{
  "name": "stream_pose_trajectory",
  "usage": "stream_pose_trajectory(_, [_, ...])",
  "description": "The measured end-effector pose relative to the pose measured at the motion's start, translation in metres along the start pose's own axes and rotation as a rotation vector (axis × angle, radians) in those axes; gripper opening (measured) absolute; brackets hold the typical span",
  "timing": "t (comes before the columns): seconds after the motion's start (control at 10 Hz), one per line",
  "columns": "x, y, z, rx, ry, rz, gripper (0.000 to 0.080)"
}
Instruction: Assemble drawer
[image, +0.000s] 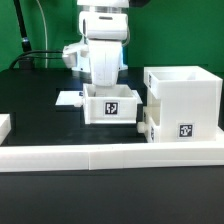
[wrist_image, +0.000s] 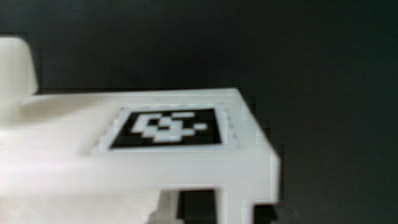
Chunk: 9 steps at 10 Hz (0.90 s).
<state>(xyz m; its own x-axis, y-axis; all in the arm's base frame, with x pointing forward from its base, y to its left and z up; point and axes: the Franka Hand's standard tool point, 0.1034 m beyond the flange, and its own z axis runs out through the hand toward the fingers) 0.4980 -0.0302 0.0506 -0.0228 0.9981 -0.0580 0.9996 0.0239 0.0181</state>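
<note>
Hanging low over the small tray (image: 110, 105), the gripper (image: 105, 87) dips behind its far edge, its fingers nearly closed. The housing (image: 184, 95) stands just beside the tray at the exterior view's right, and dark table (image: 30, 100) spreads left.

The tray (image: 111, 106) sits at the exterior view's left of the housing (image: 190, 95), behind the wall (image: 60, 155).

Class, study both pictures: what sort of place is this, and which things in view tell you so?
Probably a robotics lab bench: a white robot arm over a black table, a tagged drawer tray, and a low white border wall.
</note>
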Motion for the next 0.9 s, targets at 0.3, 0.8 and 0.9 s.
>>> stream_pose_trajectory(0.3, [0.005, 0.012, -0.008, 0.016, -0.011, -0.004, 0.0042])
stream_pose_trajectory(0.8, [0.007, 0.017, -0.01, 0.014, -0.011, 0.008, 0.0042])
stream_pose_trajectory(0.9, [0.008, 0.017, -0.01, 0.014, -0.011, 0.01, 0.0042])
